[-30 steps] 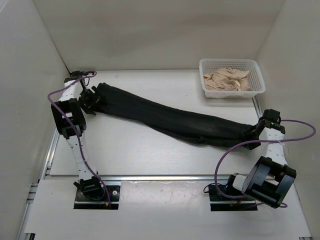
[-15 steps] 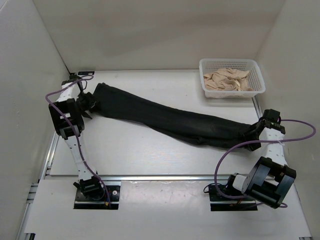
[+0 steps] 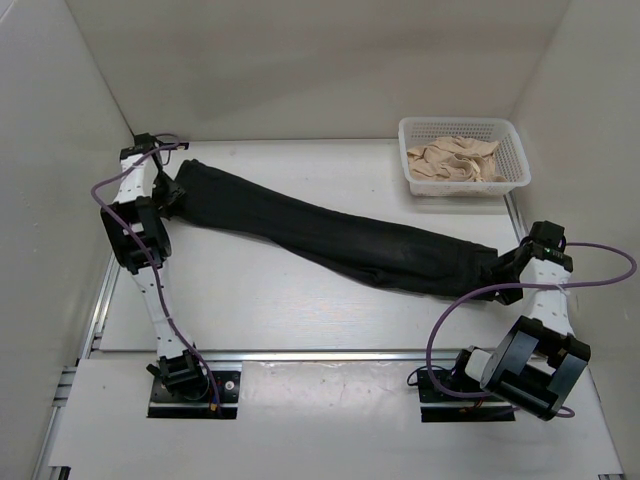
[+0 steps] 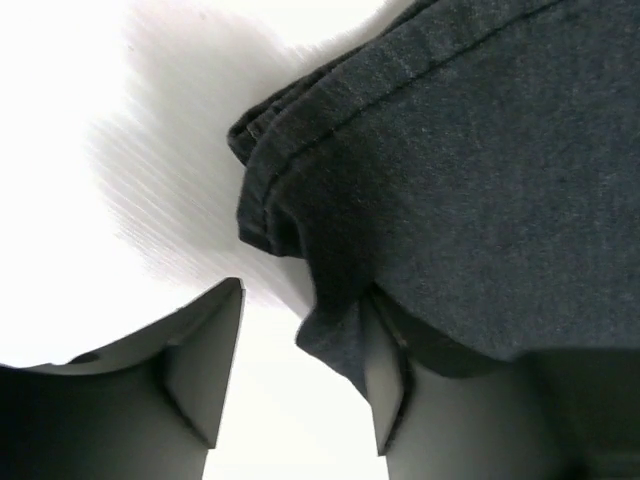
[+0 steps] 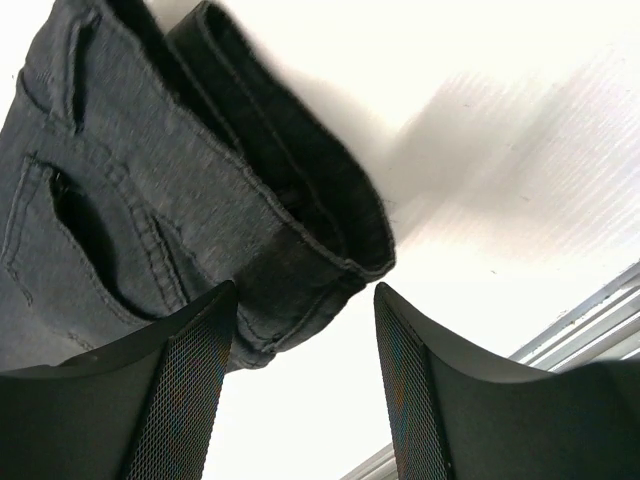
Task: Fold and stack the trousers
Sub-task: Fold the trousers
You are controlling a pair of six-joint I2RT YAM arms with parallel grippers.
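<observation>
Nearest the bases, the right gripper (image 5: 305, 295) is sitting with its fingers spread wide. The waistband (image 5: 300, 215), pocket side showing, is lying on the table (image 3: 280, 300) just beyond the tips, not pinched. The trousers (image 3: 340, 238) are stretching out as one long narrow strip, running diagonally from that near-right end to the far left, the legs apparently lying one on the other. At the far left, the left gripper (image 4: 302, 300) is likewise standing spread, the leg hem (image 4: 290, 150) draping against one finger with nothing clamped between the two. Judgement: the lengthwise halving is looking done and the strip laid out; the crosswise folds and the stacking are remaining. Farthest back, a white basket (image 3: 404, 150) is holding beige cloth (image 3: 455, 160).
</observation>
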